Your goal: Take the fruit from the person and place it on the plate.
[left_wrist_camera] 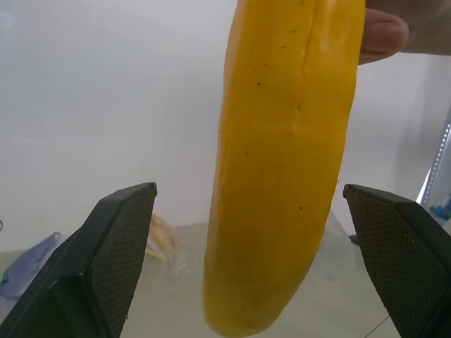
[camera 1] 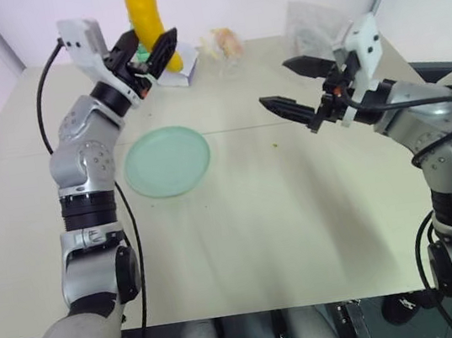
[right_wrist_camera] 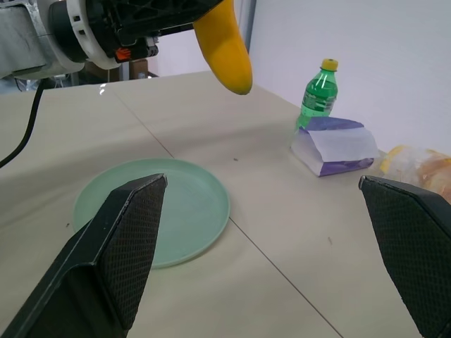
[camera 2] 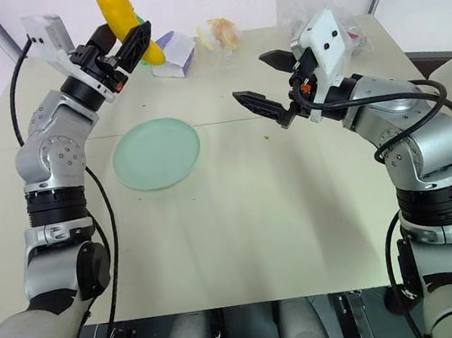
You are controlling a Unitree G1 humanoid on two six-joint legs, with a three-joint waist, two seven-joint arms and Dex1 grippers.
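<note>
Now I hold left pincer [camera 1: 147,55] wide, straddling long yellow banana [camera 1: 148,15] that person's hand [left_wrist_camera: 394,28] dangles at top of frame, ready to close. Round pale green plate [camera 1: 167,162] waits below on desk [camera 1: 261,232]. Right pincer [camera 1: 297,83] wide, empty, kept clear.

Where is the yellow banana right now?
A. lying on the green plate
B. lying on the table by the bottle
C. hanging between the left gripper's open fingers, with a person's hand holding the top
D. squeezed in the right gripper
C: the banana hangs between the open left gripper, and a person's hand holds its top.
</note>
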